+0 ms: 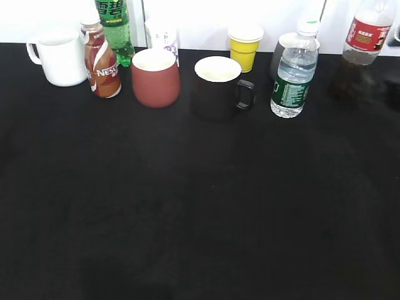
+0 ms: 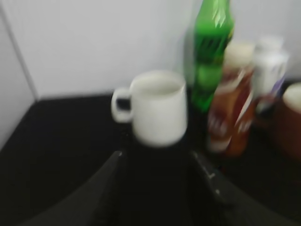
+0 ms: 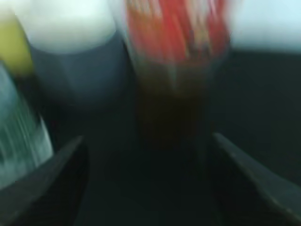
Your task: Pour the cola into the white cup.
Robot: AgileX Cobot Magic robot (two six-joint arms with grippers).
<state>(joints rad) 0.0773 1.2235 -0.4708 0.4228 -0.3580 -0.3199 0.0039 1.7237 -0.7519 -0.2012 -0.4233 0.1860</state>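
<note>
Exterior view: a black bench (image 1: 200,219) carries a back row of drinks. The white cup (image 1: 59,56) stands far left, the cola bottle (image 1: 362,50) far right, well apart; only the right tool shows, blurred, at the right edge.

Left wrist view: the left tool (image 2: 157,188) is spread, its blurred fingers framing the white cup (image 2: 157,110), handle turned left, likely backing away. A green soda bottle (image 2: 209,52) stands just beside it.

Right wrist view, heavily blurred: the right tool (image 3: 148,179) is spread either side of the cola bottle (image 3: 171,70), apparently drawing back after letting it go.
</note>
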